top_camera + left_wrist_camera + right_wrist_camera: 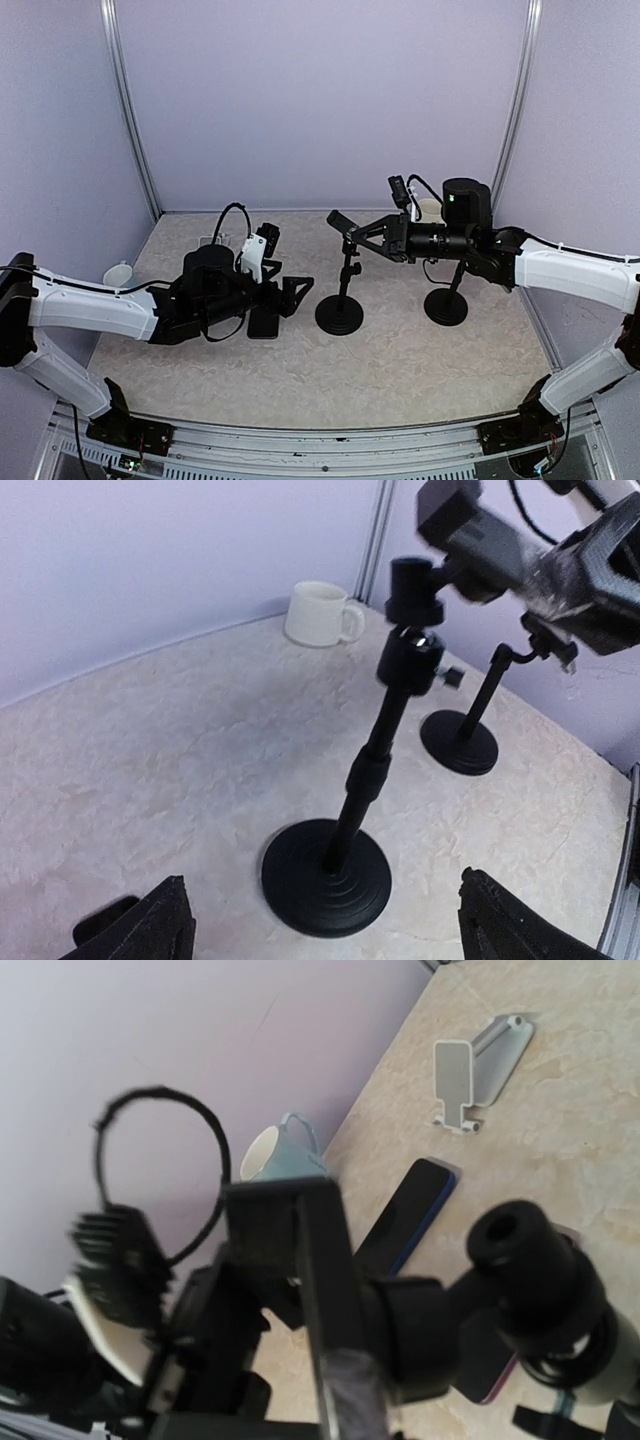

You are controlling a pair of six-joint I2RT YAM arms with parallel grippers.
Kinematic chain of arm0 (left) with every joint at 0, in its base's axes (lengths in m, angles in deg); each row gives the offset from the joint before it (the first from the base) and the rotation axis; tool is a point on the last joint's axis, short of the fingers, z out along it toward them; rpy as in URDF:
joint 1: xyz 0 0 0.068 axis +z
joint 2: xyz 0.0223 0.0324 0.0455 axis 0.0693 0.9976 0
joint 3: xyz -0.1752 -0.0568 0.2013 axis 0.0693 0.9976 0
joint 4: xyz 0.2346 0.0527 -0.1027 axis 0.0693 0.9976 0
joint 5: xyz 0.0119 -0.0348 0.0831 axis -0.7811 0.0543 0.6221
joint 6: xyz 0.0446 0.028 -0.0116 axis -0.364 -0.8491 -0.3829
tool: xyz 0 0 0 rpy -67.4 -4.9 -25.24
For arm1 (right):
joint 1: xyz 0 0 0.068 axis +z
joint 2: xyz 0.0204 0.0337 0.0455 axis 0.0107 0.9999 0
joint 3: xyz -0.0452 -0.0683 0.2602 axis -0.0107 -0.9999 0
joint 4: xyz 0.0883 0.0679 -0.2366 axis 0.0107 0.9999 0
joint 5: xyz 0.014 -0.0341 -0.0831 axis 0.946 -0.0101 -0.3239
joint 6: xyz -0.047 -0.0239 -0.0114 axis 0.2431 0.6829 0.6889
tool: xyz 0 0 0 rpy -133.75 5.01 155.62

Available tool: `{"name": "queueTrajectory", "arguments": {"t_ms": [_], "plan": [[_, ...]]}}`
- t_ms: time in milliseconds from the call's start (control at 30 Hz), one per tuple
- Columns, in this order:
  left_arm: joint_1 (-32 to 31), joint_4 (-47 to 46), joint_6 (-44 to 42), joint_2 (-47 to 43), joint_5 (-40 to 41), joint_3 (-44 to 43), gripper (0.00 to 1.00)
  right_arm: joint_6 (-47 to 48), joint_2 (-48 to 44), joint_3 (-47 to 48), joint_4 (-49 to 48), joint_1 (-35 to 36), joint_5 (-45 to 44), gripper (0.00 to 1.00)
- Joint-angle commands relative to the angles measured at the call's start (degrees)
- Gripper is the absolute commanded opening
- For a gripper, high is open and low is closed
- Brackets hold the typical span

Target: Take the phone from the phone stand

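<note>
**Left gripper** [298, 296]: the fingers are spread wide with nothing between them. The phone [263, 322] lies flat on the table [400, 370], directly beneath this gripper and slightly behind it. It is clear of the phone stand [340, 314], whose base sits just ahead of the open fingertips. Judged from this layout, the handset is out of the stand and set down. The open jaws suit a grasp, not a release.

**Right gripper** [352, 233]: it appears closed on the stand's cradle [338, 221] at the head of the pole, and the cradle is empty. The hold looks like a brace, so the light, top-heavy stand neither tips nor turns with the other arm working beside it.

**Other items:**
- The right wrist view is blurred. Beyond the cradle it shows a second dark handset [410, 1215] flat on the table, near a silver bracket [480, 1070].
- That view cannot confirm which handset is the task item.
- A spare stand [446, 306] sits below the right gripper's wrist, apart from the work.

**Assessment:** the task is still under way. What remains is for the left gripper to move to the stand's head and close there.
</note>
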Motion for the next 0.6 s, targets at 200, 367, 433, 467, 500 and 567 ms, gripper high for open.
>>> {"name": "queueTrajectory", "arguments": {"t_ms": [200,367,433,467,500,567], "plan": [[-0.5,2.1,-2.1,-0.7,0.2,-13.4,0.81,5.0,2.1,1.4,5.4,-0.7,-0.4,0.00],[-1.3,5.7,-3.6,0.1,1.5,-18.3,0.74,6.1,2.7,2.4,6.7,-0.1,-1.3,0.00],[-1.3,6.7,-4.1,0.5,1.7,-19.5,0.72,6.6,2.9,2.9,7.4,0.2,-1.9,0.00],[-1.3,7.6,-4.4,1.0,1.7,-20.5,0.70,6.8,3.0,3.1,7.6,0.3,-2.1,0.00],[-1.4,9.2,-4.8,1.7,1.9,-22.0,0.69,6.9,3.1,3.3,8.0,0.4,-2.3,0.00],[-1.4,11.5,-5.6,3.2,2.5,-24.3,0.67,7.2,3.4,3.7,8.5,0.6,-2.6,0.00]]}}
